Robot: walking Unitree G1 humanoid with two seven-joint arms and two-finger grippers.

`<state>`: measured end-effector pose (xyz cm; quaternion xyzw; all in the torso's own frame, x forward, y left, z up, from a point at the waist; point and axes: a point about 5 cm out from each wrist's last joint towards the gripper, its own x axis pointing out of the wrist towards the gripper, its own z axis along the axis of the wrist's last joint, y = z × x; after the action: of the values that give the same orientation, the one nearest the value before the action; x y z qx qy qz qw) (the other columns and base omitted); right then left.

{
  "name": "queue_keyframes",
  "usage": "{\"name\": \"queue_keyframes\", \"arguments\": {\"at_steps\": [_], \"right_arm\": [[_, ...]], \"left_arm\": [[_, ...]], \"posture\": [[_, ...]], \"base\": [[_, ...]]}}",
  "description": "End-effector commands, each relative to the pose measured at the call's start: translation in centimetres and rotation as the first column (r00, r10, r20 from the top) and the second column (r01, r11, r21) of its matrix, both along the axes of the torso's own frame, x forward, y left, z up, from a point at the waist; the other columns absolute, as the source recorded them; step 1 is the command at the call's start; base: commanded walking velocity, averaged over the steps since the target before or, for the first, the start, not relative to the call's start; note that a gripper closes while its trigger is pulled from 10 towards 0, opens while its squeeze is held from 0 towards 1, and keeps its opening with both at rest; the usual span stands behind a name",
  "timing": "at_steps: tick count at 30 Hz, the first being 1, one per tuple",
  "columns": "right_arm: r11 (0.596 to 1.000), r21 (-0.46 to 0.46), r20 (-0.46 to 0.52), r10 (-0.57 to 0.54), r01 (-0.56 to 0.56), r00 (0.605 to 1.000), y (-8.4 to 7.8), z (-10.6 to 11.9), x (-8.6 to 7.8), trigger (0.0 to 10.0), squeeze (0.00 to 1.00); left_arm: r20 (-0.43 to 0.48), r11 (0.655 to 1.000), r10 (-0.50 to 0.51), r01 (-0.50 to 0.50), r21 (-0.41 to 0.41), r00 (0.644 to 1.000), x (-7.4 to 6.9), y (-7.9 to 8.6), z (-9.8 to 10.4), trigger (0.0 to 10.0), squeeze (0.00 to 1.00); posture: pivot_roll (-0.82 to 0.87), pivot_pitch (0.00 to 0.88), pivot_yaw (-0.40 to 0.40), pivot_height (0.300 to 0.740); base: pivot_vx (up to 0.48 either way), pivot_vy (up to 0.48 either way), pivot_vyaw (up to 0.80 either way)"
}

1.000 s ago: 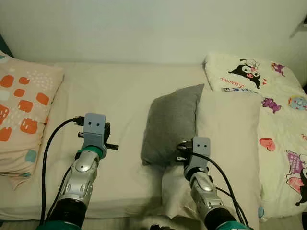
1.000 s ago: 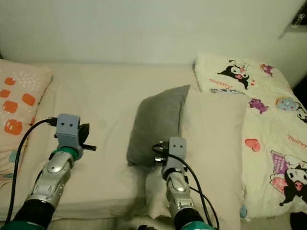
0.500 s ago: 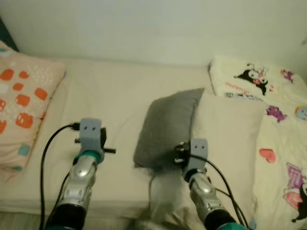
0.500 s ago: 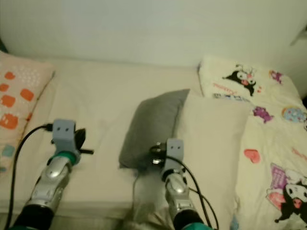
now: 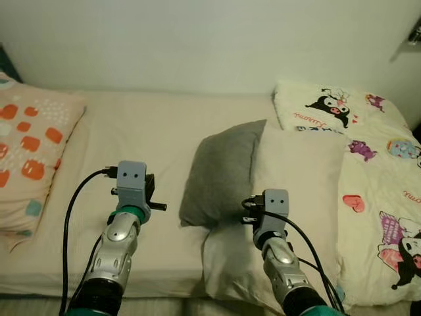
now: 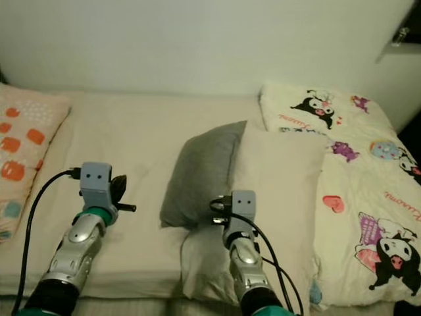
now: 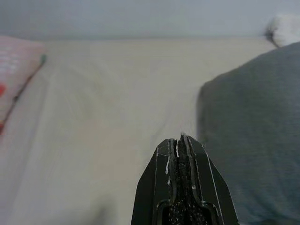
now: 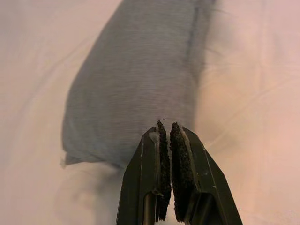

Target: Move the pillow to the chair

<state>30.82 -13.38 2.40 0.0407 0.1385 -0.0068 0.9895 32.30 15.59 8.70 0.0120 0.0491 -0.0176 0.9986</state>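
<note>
A grey pillow (image 5: 220,171) lies on the cream bed (image 5: 145,131), leaning against a large cream pillow (image 5: 299,171) to its right. My right gripper (image 8: 168,125) is shut on nothing, and its tips are just short of the grey pillow's (image 8: 136,79) near edge. In the head views it (image 5: 252,212) sits at the pillow's front corner. My left gripper (image 7: 182,138) is shut and empty above the bare sheet, with the grey pillow (image 7: 253,126) off to one side. In the left eye view it (image 5: 150,191) hovers to the left of the pillow.
An orange-patterned pillow (image 5: 29,151) lies at the bed's left end. A cartoon-print blanket (image 5: 375,158) covers the right side. A pale wall (image 5: 197,39) runs behind the bed. The bed's front edge (image 5: 158,286) is just below my arms.
The head camera has shifted, so the whole scene sits a little differently. Both arms keep about the same pose by the grey pillow, with the grippers still shut.
</note>
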Motion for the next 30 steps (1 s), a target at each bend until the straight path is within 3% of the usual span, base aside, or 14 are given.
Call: {"name": "queue_keyframes", "arguments": {"at_steps": [1, 30], "right_arm": [[1.0, 0.01, -0.022, -0.005, 0.005, 1.0, -0.06, -0.38, -0.27, 10.0, 0.0], [1.0, 0.007, -0.011, 0.027, -0.027, 1.0, 0.28, 0.11, 0.28, 10.0, 0.0]], "left_arm": [[-0.031, 1.0, 0.003, -0.003, 0.008, 1.0, -0.3, 0.18, -0.67, 10.0, 0.0], [-0.035, 0.999, 0.043, -0.043, 0.012, 0.998, -0.71, 0.63, -1.1, 10.0, 0.0]], "posture": [[0.06, 0.033, 0.008, 0.735], [0.07, 0.018, -0.044, 0.63]], "base": [[0.0, 0.0, 0.0], [0.0, 0.0, 0.0]]}}
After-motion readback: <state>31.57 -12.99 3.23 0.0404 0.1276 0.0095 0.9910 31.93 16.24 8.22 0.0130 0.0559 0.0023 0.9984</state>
